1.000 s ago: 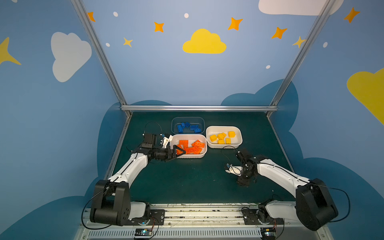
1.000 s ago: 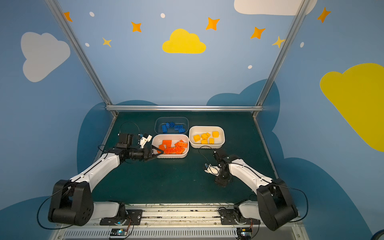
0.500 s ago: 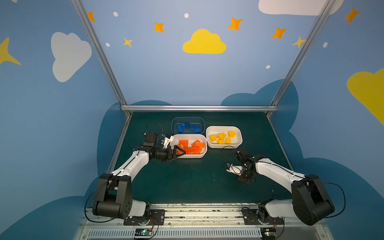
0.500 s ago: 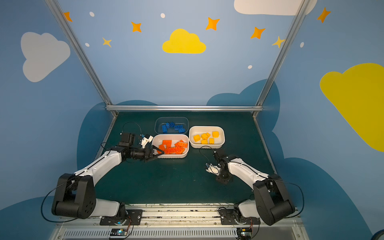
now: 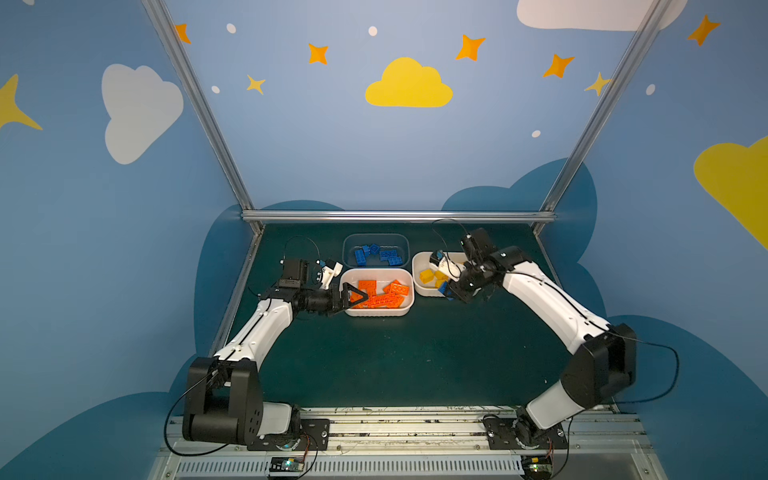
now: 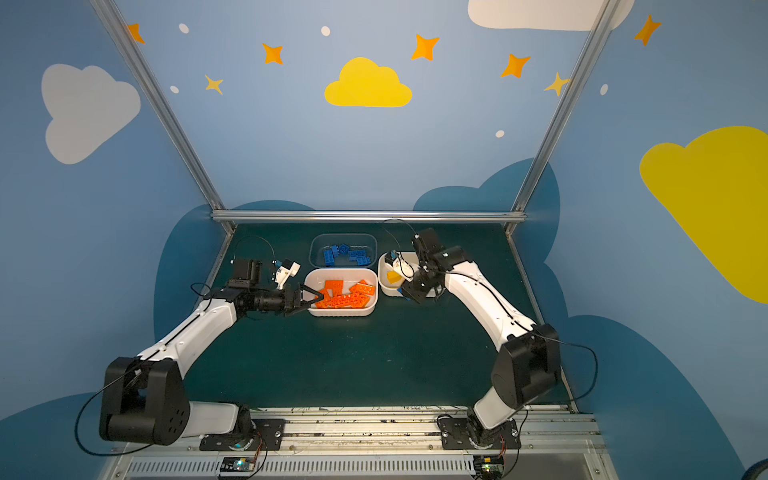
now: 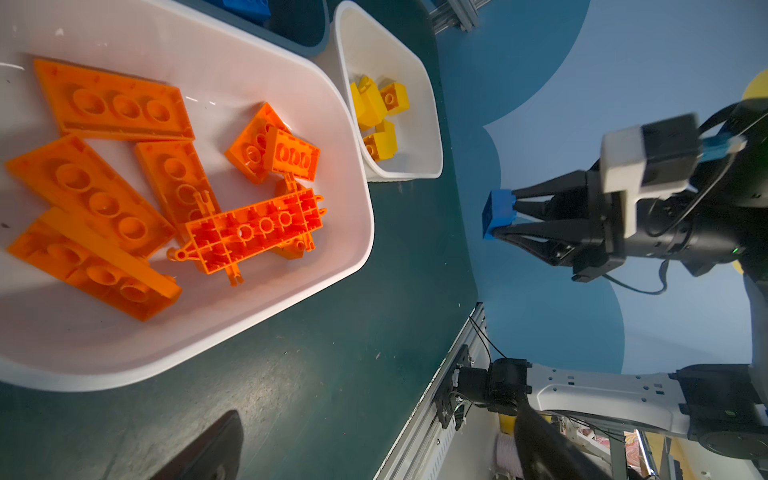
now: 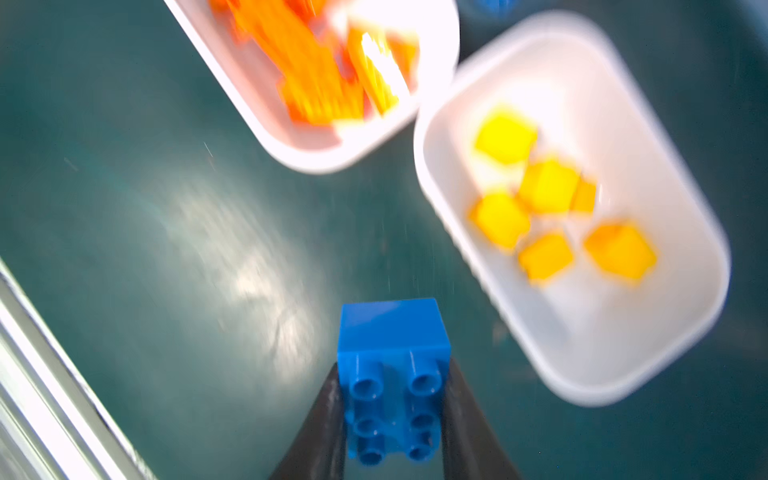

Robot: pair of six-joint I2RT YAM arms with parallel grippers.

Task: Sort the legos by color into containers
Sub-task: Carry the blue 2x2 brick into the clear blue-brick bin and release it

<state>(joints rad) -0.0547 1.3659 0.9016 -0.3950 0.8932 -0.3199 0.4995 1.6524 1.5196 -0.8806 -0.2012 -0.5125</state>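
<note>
The left arm [image 5: 257,332] and right arm [image 5: 548,303] were white shells with chunky black joints. Thin black cables [image 5: 677,372] looped off them, plus a white camera block [image 5: 328,272] on the left wrist.

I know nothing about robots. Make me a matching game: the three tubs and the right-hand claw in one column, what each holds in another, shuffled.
Column A
1. clear tub
2. front white tub
3. right white tub
4. right gripper

Column B
a. yellow bricks
b. lone blue brick
c. orange bricks
d. several blue bricks

Pairs: 1-d, 2-c, 3-a, 4-b
</note>
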